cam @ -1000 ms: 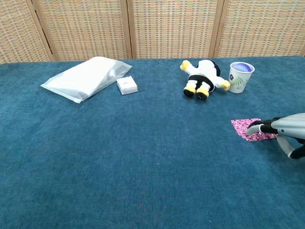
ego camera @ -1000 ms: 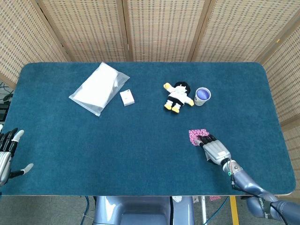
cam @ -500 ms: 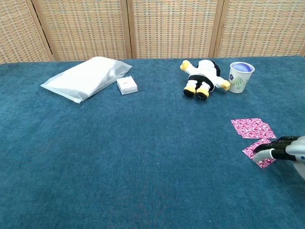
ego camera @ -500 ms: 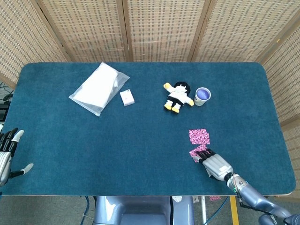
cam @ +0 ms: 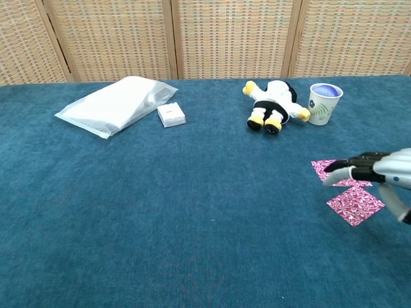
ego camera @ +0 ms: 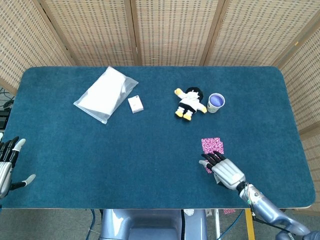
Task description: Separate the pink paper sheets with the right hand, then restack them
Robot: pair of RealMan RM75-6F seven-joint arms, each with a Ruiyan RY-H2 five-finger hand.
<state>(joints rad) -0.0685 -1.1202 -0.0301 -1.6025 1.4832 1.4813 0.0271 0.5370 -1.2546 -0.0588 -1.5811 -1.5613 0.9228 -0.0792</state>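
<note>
Left hand (ego camera: 7,164) at far left table edge in head view only, fingers spread, holding nothing; out of chest view. Clear plastic bag (ego camera: 105,93) lying flat at upper left of blue table (ego camera: 150,150), white contents inside, exact item unreadable. Small white box (ego camera: 135,104) just right of bag, closed. Plush doll (ego camera: 189,103) lying mid-table, black head, white body, yellow feet. Paper cup (cam: 323,103) just right of doll, upright, floral print visible in chest view; head view looks down into purple interior, contents cannot be told.

Two pink paper sheets near right front of table, lying apart, not stacked. Far pink sheet (ego camera: 212,145) flat, below cup and doll. Near pink sheet (cam: 355,205) flat, closer to table front, turned diamond-wise.

Right hand (cam: 376,173) reaching in from lower right, palm down, fingers extended and slightly apart, gripping nothing. Chest view: hand raised off the table, dark fingertips (cam: 340,168) over near edge of far sheet, near sheet fully exposed beneath. Head view: hand covers most of near sheet, only a corner peeking at fingertips; forearm running off to lower right corner.
</note>
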